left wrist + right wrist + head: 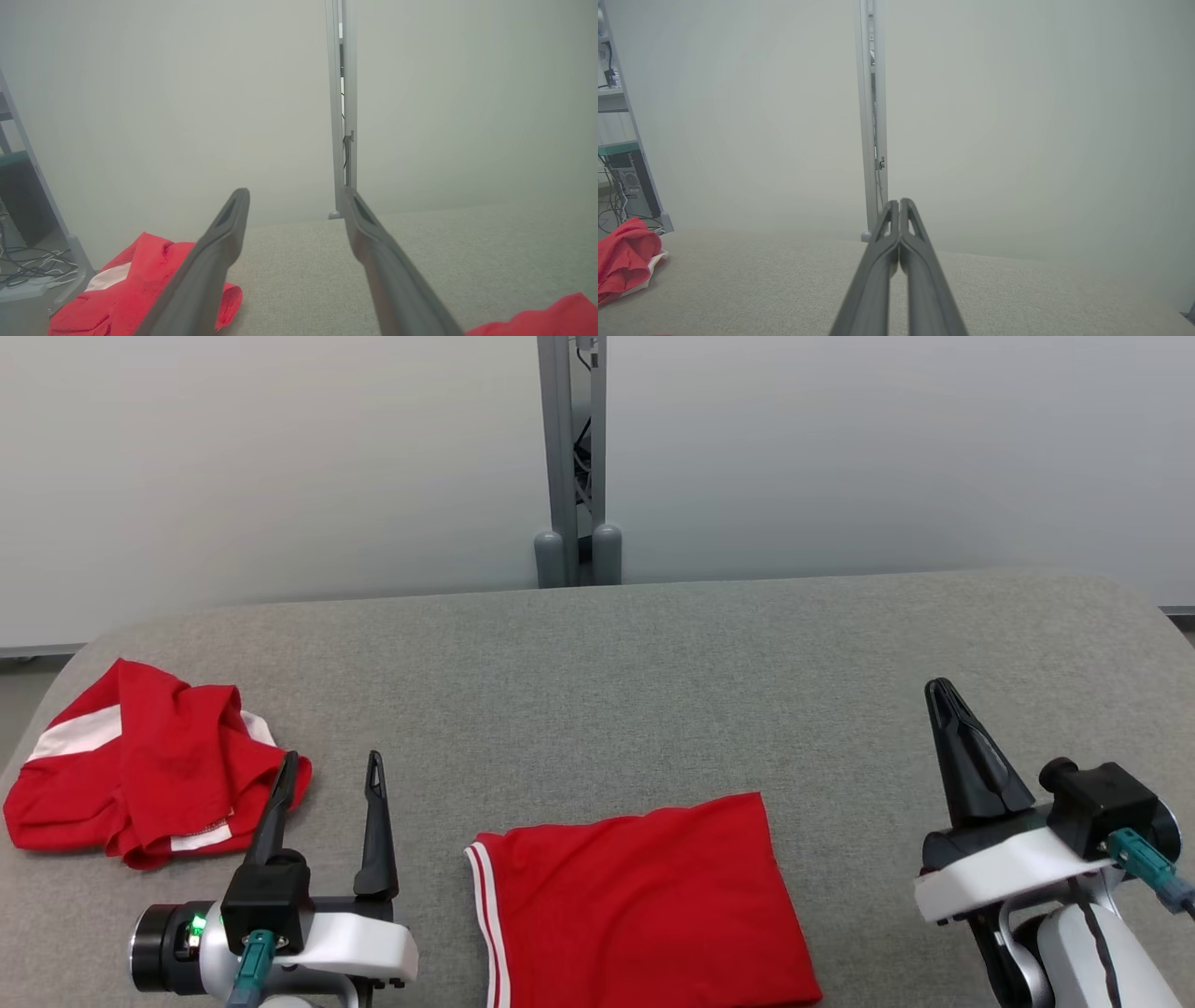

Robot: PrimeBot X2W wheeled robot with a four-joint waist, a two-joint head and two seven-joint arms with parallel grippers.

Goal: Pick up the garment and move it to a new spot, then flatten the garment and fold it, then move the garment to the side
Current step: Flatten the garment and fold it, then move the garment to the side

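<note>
Two red garments lie on the grey table (607,681). One garment (644,905), folded flat with a white-striped edge, sits at the near centre; its corner (542,322) shows in the left wrist view. A second, crumpled red and white garment (149,765) lies at the far left, also seen as a heap (135,289) and as a bundle (626,256). My left gripper (331,770) stands open between them, its left finger just over the crumpled one's edge, nothing held. My right gripper (943,695) is shut and empty, to the right of the folded garment.
A grey metal post (571,457) rises behind the table's far edge against a pale wall. Shelving and loose cables (28,270) stand off the table's left end. Bare table surface stretches across the middle and far right.
</note>
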